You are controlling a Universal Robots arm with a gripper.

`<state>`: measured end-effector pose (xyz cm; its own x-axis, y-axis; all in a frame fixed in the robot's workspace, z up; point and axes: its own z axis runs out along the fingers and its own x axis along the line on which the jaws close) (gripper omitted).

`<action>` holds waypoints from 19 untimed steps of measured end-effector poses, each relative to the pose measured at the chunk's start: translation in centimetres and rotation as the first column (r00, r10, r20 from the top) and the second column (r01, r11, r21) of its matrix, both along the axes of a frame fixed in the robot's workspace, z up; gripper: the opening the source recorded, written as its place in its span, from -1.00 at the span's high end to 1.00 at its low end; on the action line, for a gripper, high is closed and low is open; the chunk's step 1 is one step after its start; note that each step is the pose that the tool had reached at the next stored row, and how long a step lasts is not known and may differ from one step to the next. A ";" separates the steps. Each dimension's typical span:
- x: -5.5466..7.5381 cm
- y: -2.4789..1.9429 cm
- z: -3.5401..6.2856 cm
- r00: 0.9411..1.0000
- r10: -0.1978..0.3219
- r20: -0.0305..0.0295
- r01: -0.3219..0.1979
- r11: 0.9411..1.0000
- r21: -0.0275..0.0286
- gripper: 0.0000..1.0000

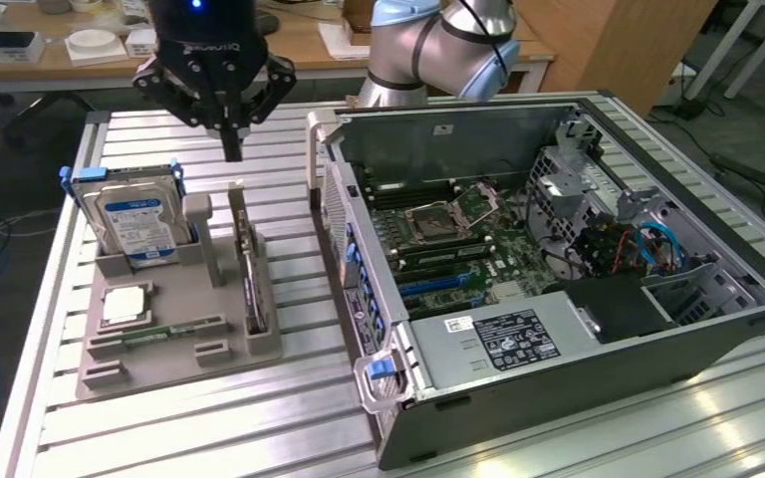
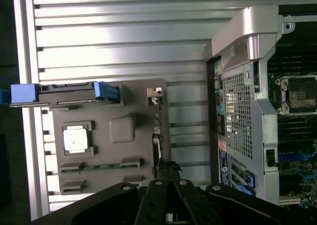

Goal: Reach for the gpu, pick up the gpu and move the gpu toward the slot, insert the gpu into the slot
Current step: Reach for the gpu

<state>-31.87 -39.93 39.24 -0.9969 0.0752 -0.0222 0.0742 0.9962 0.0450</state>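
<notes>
The gpu (image 1: pixel 252 274) stands on its edge in a groove of the grey holder (image 1: pixel 190 284), on the exterior view's left side of the table. It is a thin green card with a silver bracket at its far end. My gripper (image 1: pixel 232 147) hangs above the far end of the holder, clear of the card, with its black fingers closed together and nothing between them. In the wrist view the gpu (image 2: pixel 156 136) appears as a thin line just beyond my gripper (image 2: pixel 166 174). The blue slots (image 1: pixel 438 286) lie on the motherboard inside the open computer case (image 1: pixel 396 134).
The holder also carries an upright silver hard drive (image 1: pixel 136 224) with a blue-white label, a square processor chip (image 1: pixel 127 304) and a narrow green memory stick (image 1: pixel 170 329). The case's wall (image 2: pixel 237 101) rises right beside the holder. A desk with clutter stands behind the table.
</notes>
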 end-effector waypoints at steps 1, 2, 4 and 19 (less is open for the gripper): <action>-0.3 0.00 -0.01 1.000 0.000 0.000 0.000 1.000 0.000 0.80; -0.5 0.00 -0.01 1.000 0.000 0.000 0.000 1.000 0.000 0.80; -1.1 0.00 -0.02 1.000 0.000 0.000 0.000 1.000 0.000 0.80; -2.4 0.00 -0.04 1.000 0.000 0.000 0.000 1.000 0.000 0.80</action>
